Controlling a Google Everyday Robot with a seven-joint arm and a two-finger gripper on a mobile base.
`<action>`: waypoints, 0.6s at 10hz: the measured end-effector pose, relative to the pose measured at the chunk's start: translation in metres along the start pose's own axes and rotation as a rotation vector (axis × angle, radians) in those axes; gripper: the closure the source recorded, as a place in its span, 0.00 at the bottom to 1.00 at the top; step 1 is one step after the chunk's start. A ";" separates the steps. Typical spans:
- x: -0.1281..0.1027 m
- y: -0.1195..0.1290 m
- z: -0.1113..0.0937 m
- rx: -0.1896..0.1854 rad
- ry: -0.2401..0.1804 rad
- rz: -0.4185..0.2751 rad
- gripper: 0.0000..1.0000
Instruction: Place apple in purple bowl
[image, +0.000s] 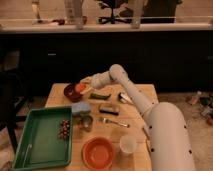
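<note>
At the table's far left corner we see the gripper clamped on the apple, holding it right over the rim of the purple bowl. The arm stretches in from the right. Nearer us sit a green tray with grapes, an orange bowl, a white cup and a fork.

This looks like an office or lab break area: a light wooden table stands before a long dark counter, with black wheeled office chairs behind it. The white robot arm reaches across, its gripper over the small dark purple bowl.
</note>
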 end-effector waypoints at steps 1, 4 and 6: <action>-0.002 -0.001 0.006 0.015 -0.013 0.013 1.00; -0.006 -0.005 0.017 0.034 -0.030 0.032 1.00; -0.015 -0.008 0.030 0.030 -0.039 0.029 1.00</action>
